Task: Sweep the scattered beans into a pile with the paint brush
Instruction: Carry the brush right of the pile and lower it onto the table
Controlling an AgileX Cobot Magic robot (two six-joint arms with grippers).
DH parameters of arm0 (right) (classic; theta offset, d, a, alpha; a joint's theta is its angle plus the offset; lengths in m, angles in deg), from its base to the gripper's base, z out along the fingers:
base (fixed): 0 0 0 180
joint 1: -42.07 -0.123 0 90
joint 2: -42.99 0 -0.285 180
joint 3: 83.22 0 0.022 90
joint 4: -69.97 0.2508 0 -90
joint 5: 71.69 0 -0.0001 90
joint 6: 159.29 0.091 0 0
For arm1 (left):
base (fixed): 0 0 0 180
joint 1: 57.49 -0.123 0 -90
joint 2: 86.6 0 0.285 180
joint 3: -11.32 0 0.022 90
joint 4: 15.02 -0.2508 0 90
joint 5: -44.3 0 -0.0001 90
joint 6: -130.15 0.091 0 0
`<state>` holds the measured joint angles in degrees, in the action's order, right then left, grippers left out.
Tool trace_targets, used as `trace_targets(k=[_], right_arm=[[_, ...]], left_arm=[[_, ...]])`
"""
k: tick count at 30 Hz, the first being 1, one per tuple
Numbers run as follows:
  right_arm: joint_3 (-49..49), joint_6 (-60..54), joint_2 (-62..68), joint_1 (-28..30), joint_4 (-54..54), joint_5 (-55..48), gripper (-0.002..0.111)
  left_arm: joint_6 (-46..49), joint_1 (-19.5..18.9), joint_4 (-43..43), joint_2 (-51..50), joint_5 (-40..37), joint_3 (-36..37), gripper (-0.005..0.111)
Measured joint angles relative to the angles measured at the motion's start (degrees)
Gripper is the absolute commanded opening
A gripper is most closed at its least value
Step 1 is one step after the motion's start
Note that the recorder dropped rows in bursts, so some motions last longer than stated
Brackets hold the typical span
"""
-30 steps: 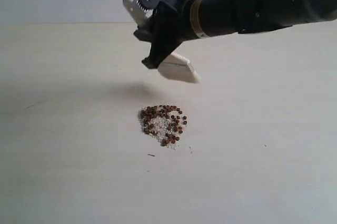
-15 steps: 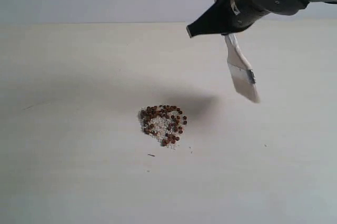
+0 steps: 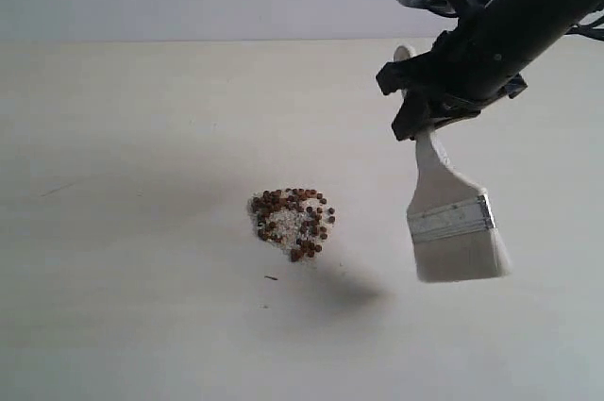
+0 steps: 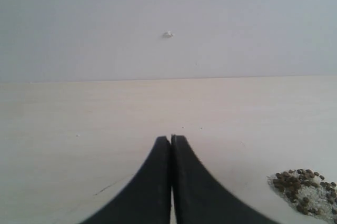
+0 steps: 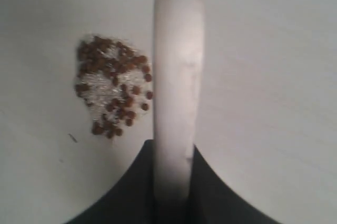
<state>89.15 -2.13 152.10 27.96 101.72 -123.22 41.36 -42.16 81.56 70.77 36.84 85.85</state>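
Paint brush (image 3: 451,219) swung right of beans (image 3: 291,222); right fingers (image 5: 216,200) gripping it, left fingers (image 4: 152,182) closed

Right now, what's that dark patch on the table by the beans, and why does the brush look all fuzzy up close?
Exterior view: that patch is a soft shadow, probably from the paint brush hanging above the table; right wrist view: the brush sits right by the lens, so it blurs and looks washed out, while the beans look sharper.
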Motion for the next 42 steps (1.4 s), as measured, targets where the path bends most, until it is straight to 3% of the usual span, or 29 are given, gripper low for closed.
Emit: trace_targets(k=[6, 10, 14, 18, 22, 42], right_arm=[[0.0, -7.05, 0.71, 1.43, 8.71, -0.95, 0.0], [0.0, -18.13, 6.49, 3.55, 16.15, -9.08, 0.0], [0.0, -30.28, 14.68, 8.91, 30.34, -17.31, 0.0], [0.0, -31.37, 20.84, 12.49, 33.33, -17.31, 0.0], [-0.4, -31.58, 24.4, 12.49, 37.79, -17.31, 0.0], [-1.11, -24.55, 24.7, 12.13, 29.99, -12.16, 0.0]], left_arm=[[0.0, 0.0, 0.0, 0.0, 0.0, 0.0, 0.0], [0.0, 0.0, 0.0, 0.0, 0.0, 0.0, 0.0], [0.0, 0.0, 0.0, 0.0, 0.0, 0.0, 0.0], [0.0, 0.0, 0.0, 0.0, 0.0, 0.0, 0.0], [0.0, 0.0, 0.0, 0.0, 0.0, 0.0, 0.0], [0.0, 0.0, 0.0, 0.0, 0.0, 0.0, 0.0]])
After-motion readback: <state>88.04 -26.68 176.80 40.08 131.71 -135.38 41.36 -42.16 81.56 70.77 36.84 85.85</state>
